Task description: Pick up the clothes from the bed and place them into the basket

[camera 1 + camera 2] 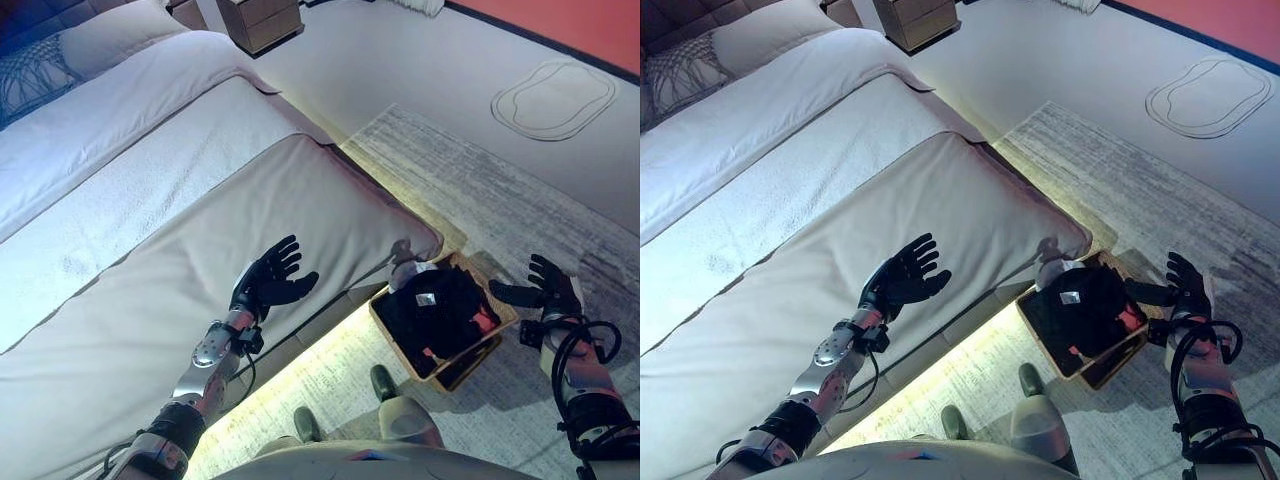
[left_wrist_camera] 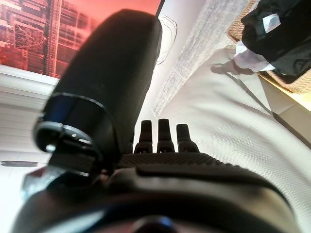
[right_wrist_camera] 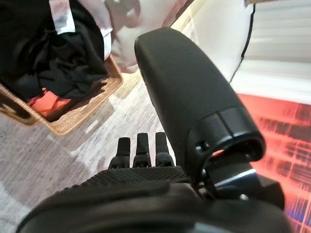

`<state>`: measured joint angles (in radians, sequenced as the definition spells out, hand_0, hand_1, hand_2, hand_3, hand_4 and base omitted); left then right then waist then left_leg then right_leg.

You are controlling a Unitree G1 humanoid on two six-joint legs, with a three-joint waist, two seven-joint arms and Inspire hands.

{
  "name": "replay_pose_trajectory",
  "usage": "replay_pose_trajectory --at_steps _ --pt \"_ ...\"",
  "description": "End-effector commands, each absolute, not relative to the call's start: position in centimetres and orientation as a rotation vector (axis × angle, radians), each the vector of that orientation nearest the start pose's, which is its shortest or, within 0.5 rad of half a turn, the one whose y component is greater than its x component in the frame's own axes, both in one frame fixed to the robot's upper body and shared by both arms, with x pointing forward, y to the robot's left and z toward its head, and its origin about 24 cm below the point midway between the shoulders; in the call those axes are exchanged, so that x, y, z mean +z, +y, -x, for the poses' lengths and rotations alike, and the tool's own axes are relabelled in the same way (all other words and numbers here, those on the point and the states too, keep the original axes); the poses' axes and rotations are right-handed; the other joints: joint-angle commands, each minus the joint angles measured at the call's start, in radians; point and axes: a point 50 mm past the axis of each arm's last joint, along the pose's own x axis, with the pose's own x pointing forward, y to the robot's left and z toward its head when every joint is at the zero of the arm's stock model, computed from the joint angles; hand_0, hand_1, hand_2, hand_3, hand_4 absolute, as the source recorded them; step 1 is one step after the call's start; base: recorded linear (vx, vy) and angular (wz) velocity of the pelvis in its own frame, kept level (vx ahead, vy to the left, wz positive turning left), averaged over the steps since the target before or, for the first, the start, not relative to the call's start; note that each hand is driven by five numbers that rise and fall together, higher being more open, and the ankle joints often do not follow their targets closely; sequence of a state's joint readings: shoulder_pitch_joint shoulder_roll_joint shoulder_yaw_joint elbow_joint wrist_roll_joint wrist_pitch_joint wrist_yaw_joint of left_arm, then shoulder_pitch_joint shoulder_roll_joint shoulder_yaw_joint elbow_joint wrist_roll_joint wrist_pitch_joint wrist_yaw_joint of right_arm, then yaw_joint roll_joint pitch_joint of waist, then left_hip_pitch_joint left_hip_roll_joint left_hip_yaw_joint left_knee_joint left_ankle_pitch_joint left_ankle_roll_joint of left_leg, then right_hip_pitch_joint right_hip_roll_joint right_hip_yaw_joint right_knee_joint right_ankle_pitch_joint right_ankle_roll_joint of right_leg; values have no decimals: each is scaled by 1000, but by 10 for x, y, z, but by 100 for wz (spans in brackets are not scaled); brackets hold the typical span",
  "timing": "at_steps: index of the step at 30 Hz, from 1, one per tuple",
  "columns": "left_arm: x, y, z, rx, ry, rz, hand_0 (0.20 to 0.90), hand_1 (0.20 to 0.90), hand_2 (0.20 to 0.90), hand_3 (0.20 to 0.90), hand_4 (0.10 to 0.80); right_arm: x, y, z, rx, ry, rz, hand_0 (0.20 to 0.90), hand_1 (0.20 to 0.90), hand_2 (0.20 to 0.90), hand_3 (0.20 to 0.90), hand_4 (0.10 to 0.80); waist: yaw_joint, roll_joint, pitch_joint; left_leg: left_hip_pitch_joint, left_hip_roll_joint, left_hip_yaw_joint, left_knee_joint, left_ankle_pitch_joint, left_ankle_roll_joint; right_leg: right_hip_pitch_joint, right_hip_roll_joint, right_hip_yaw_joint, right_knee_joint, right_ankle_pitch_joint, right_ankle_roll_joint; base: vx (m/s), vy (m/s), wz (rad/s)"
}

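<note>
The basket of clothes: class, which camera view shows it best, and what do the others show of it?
The right eye view: the whole basket beside the bed, piled with dark clothes. The left eye view shows much the same. Each wrist view catches only a corner past its open hand.

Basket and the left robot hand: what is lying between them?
Only bare bed cover lies between the basket and the open left robot hand, then the bed's edge. The left eye view shows it.

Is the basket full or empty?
Full. The basket on the rug beside the bed is piled with dark clothes, with some red and white cloth showing. Both hands are open and hold nothing.
</note>
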<state>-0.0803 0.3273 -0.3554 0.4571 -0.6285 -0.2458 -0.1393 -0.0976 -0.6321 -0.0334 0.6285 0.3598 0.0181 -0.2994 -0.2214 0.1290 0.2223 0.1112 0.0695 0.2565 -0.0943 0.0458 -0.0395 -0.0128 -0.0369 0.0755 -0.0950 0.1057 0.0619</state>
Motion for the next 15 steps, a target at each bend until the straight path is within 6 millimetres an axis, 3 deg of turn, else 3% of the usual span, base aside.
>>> replay_pose_trajectory --at_steps 1,5,7,15 --pt "15 158 -271 -278 -21 216 900 900 900 900 800 68 -365 -264 -684 118 369 900 900 900 900 800 12 -46 -46 49 34 19 20 -118 -16 2 -20 5 55 -68 25 18 30 -1" --pt "11 159 -269 -256 -11 228 900 900 900 900 800 78 -349 -271 -607 32 435 900 900 900 900 800 11 -46 -50 52 32 13 17 -117 -15 6 -19 6 56 -70 24 11 5 0" --pt "5 159 -265 -230 8 237 900 900 900 900 800 79 -327 -272 -528 -15 470 900 900 900 900 800 12 -52 -58 53 31 4 16 -115 -12 11 -18 4 58 -73 23 49 10 0" --pt "-7 161 -254 -190 32 157 900 900 900 900 800 58 -263 -270 -306 -61 601 900 900 900 900 800 62 -96 -77 39 27 -66 7 -100 -6 33 -21 -37 65 -86 18 33 -12 10"
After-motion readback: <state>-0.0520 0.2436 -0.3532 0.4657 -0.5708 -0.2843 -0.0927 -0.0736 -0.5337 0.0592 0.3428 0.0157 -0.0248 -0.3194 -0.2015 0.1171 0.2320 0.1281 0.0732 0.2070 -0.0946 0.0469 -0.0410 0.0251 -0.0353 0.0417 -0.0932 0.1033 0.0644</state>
